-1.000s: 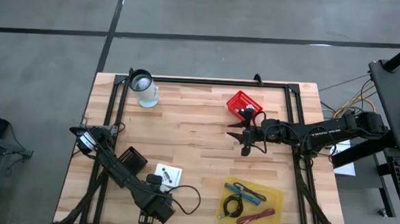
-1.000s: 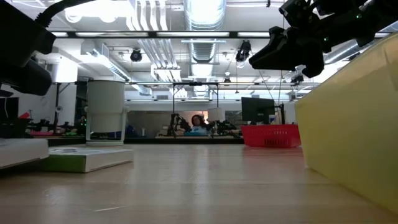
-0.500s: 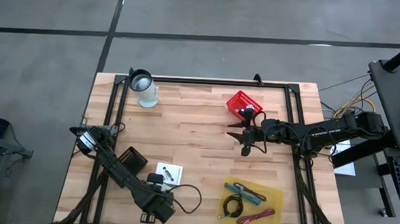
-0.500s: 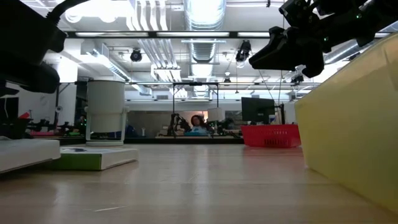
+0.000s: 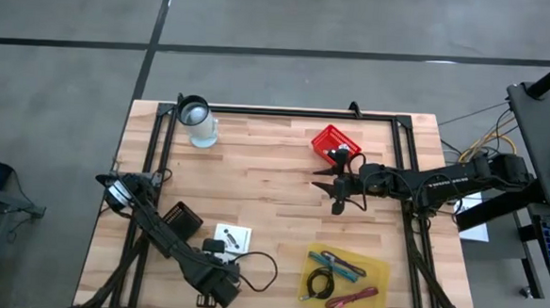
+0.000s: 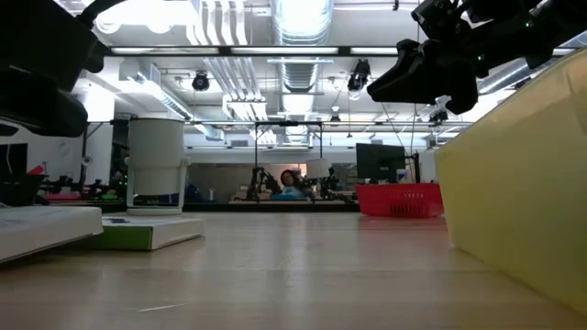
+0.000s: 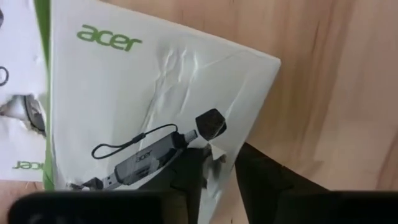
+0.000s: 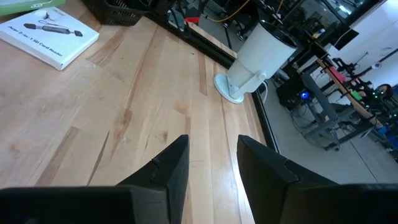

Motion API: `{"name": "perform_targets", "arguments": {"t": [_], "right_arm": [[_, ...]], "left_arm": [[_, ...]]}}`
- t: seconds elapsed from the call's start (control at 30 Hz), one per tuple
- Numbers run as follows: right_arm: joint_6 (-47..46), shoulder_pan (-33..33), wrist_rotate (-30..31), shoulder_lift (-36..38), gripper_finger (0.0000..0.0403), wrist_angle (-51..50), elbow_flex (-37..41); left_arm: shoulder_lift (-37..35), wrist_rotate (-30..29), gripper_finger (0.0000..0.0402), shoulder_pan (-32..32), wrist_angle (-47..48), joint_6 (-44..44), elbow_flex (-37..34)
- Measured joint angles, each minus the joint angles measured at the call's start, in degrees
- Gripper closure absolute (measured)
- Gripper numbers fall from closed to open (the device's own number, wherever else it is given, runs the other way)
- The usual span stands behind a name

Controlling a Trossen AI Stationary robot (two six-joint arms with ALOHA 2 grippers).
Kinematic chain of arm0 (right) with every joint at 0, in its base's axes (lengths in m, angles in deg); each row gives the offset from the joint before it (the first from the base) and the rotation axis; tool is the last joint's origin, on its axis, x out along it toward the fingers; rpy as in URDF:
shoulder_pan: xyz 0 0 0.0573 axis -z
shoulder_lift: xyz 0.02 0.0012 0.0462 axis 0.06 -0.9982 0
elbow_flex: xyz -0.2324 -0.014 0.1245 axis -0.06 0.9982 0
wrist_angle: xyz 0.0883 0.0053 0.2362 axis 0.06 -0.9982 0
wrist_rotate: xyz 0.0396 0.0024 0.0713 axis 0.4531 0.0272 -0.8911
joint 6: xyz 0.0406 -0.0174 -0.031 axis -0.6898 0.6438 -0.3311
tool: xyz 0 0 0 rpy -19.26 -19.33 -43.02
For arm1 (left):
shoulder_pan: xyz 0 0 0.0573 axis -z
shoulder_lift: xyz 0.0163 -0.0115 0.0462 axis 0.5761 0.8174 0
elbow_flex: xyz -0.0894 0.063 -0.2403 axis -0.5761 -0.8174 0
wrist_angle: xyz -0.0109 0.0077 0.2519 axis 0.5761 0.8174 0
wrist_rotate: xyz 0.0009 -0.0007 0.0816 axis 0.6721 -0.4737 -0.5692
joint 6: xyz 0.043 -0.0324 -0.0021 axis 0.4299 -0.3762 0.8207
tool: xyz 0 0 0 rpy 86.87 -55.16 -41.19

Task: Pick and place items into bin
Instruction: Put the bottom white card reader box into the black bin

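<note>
Items are found in two places: some already lie in the yellow bin [image 5: 380, 277], and a white card [image 5: 232, 238] lies out on the counter [image 5: 274, 173].

The wooden counter is framed by black rails. The left arm is stretched along its near-left part, and the right arm is reached in from the right side toward the middle.

The bin is set on the near-right part of the counter; in the low view its yellow wall [image 6: 514, 183] is seen close at the right. A small red basket [image 5: 335, 141] is placed toward the far side, just beyond the right arm. A white cup [image 5: 198, 122] with a black rim is stood at the far-left corner, and a black box [image 5: 185, 217] is laid beside the left arm.

The left hand [image 5: 215, 251] is lowered at the card's near corner. In the left wrist view its fingers [image 7: 186, 177] are closing on that crumpled corner of the card [image 7: 143, 93], which bears a printed picture of a cable adapter. A second card [image 7: 18, 93] is seen touching it alongside.

The right hand [image 5: 326, 194] is held above bare wood near the middle, open and empty, as shown by its parted fingers [image 8: 168, 171].

Inside the bin a teal stick [image 5: 331, 261], a maroon stick [image 5: 354, 297] and a black cable coil [image 5: 320, 287] are laid.
</note>
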Motion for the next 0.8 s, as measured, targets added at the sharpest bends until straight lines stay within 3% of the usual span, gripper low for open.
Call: {"name": "perform_targets", "arguments": {"t": [0.4, 0.8], "right_arm": [[-0.2, 0.0, 0.0, 0.0, 0.028, 0.0, 0.0], [-0.2, 0.0, 0.0, 0.0, 0.028, -0.1, 0.0]], "left_arm": [[0.0, 0.4, 0.0392, 0.0, -4.4, -0.1, -1.7], [-0.1, 1.1, 0.0396, 0.0, -3.8, 0.0, -1.3]]}}
